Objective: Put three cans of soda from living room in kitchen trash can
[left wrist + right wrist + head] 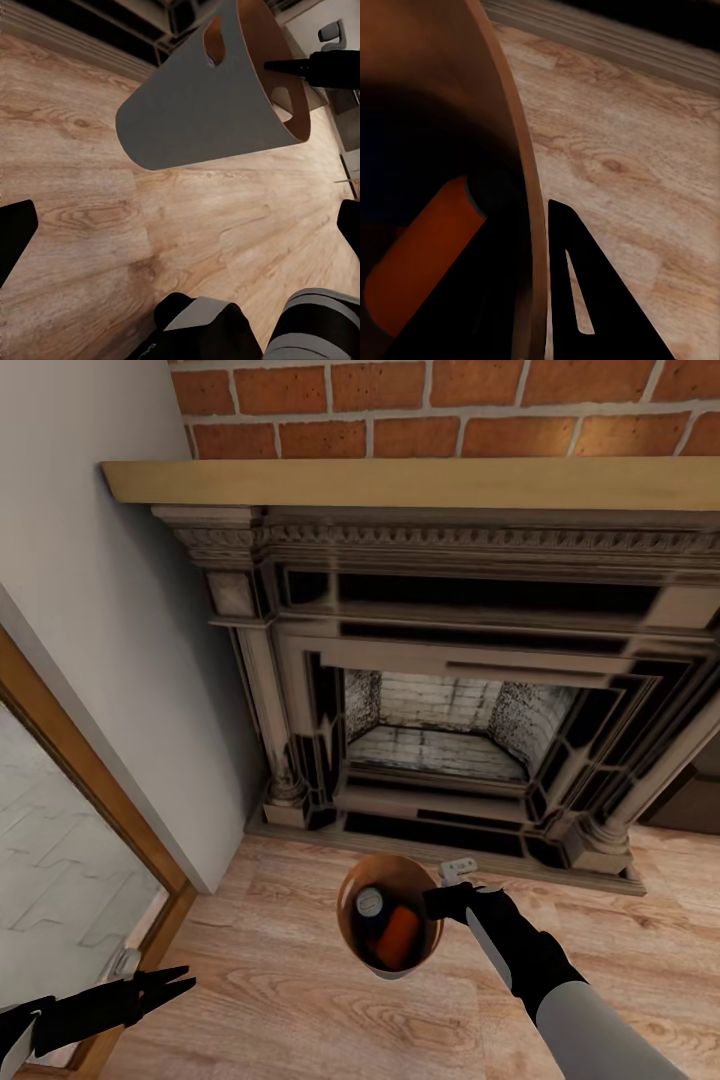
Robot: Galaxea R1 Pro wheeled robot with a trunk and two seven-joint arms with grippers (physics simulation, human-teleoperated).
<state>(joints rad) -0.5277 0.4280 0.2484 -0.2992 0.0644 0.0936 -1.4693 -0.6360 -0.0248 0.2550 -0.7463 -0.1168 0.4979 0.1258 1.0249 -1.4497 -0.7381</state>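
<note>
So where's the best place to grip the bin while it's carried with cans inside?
At the rim of the bin, coming from above on its right side, one finger inside and one outside. The wall is thin and tapered, too wide to span, as the right gripper seems to grip it.

Open wood plank floor (290,1000) all around; ornate stone fireplace (450,690) blocking ahead, grey wall (120,660) closing the left.

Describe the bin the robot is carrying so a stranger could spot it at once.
Find the ornate fireplace under the brick wall; above the wood floor before it, the right gripper grips the rim of a small round trash can. It is pale grey outside, glossy orange-brown inside, with an orange soda can and a silvery-topped can in it.
</note>
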